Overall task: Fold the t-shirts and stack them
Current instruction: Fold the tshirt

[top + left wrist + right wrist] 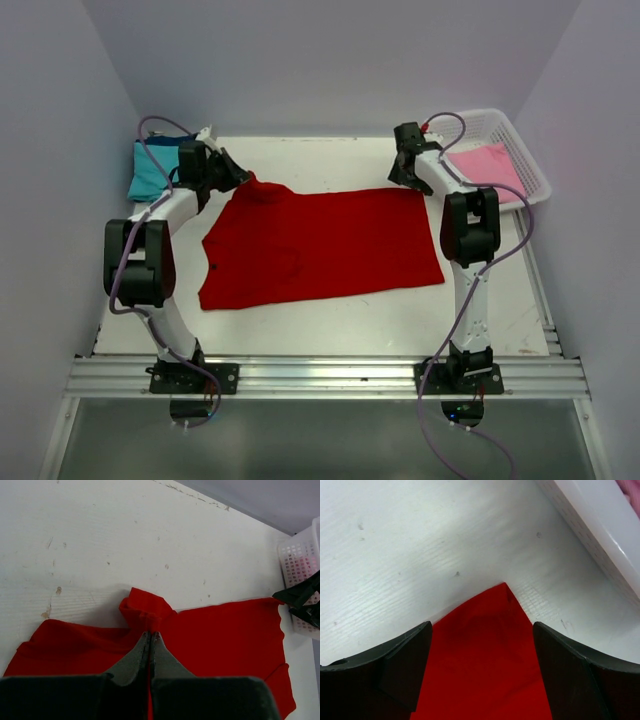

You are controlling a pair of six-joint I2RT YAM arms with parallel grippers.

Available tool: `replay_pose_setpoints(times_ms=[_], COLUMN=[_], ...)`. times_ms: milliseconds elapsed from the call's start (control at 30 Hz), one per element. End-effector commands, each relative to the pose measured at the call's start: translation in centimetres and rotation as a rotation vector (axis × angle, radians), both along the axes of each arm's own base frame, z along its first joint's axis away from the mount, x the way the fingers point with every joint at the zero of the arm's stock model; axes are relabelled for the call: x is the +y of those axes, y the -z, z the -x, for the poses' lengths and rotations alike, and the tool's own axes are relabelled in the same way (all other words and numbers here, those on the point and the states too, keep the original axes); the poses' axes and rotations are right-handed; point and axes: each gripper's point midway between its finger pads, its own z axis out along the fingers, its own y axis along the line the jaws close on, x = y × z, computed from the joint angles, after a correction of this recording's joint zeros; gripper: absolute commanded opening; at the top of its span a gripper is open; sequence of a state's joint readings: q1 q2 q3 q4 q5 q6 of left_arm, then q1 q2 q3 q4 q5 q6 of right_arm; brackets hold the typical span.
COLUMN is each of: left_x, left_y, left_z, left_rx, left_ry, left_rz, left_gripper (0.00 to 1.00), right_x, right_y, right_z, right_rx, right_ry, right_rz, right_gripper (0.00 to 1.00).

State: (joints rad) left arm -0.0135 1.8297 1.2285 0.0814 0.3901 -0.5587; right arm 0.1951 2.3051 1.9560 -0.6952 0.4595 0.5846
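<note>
Top external: red t-shirt (320, 245) flat on table (330, 325). Left gripper (238, 178) pinched shut on far-left corner; right gripper (402, 176) jaws wide, straddling far-right corner, likely to grab both for a fold.

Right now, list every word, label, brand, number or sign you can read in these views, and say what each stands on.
None to read: the red t-shirt, pink t-shirt, teal t-shirt, basket and table show no words, labels or numbers in any view.
</note>
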Motion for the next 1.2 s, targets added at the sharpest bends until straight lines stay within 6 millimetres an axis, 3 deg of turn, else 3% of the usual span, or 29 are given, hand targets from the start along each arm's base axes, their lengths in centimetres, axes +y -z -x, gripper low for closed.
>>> replay_pose_setpoints(times_ms=[0, 233, 400, 967, 1167], left_x=[0.0, 0.1, 0.1, 0.1, 0.0], left_y=[-3.2, -2.6, -2.7, -2.5, -2.3], left_z=[0.3, 1.2, 1.5, 1.6, 1.7], left_rx=[-0.083, -0.07, -0.071, -0.067, -0.062], left_ry=[0.004, -0.001, 0.001, 0.009, 0.011], left_rz=[0.026, 0.027, 0.02, 0.018, 0.017], left_gripper=[0.0, 0.0, 0.0, 0.0, 0.0], right_x=[-1.5, -2.2, -1.5, -2.3, -2.8], right_y=[1.0, 2.2, 2.3, -1.0, -1.0], right_z=[1.2, 1.3, 0.2, -2.0, -2.5], right_rx=[0.007, -0.017, -0.048, -0.161, -0.173], right_ry=[0.116, 0.225, 0.22, 0.238, 0.254], right_rz=[0.032, 0.032, -0.003, 0.015, 0.021], right_gripper=[0.86, 0.8, 0.67, 0.63, 0.52])
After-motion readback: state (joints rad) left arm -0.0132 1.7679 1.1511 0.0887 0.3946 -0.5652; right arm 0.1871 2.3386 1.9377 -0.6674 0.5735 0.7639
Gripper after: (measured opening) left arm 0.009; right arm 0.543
